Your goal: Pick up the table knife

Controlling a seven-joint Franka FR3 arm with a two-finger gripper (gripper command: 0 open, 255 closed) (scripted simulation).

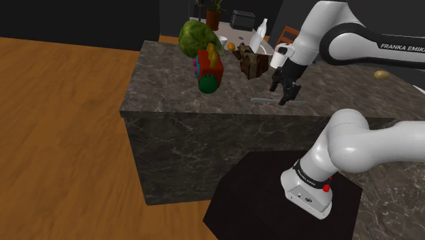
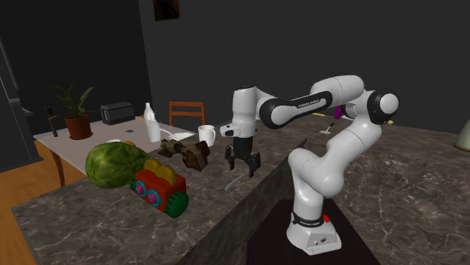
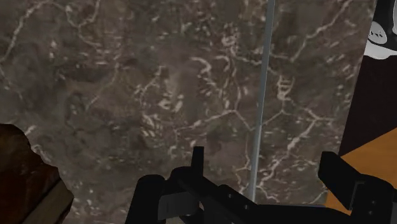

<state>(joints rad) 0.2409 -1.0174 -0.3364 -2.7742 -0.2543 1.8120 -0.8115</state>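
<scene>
The table knife point(image 1: 264, 101) is a thin grey strip lying flat on the dark marble counter point(image 1: 170, 95), close to the edge nearest the robot's stand. My black gripper point(image 1: 287, 94) hangs just above its end, pointing down, fingers open and empty. In the second exterior view the gripper point(image 2: 242, 167) hovers over the knife point(image 2: 235, 183) without touching it. Through the wrist view the knife point(image 3: 261, 95) runs straight away from the hand, passing between the two spread fingertips point(image 3: 197, 159) of the gripper point(image 3: 267, 172).
A brown lumpy object point(image 1: 253, 63) sits just beyond the gripper. A colourful toy point(image 1: 208, 68) and a green leafy ball point(image 1: 197, 34) lie further toward the shoulder view's left. A white mug point(image 2: 207, 135) stands behind. The counter edge drops to the black stand point(image 1: 272, 198).
</scene>
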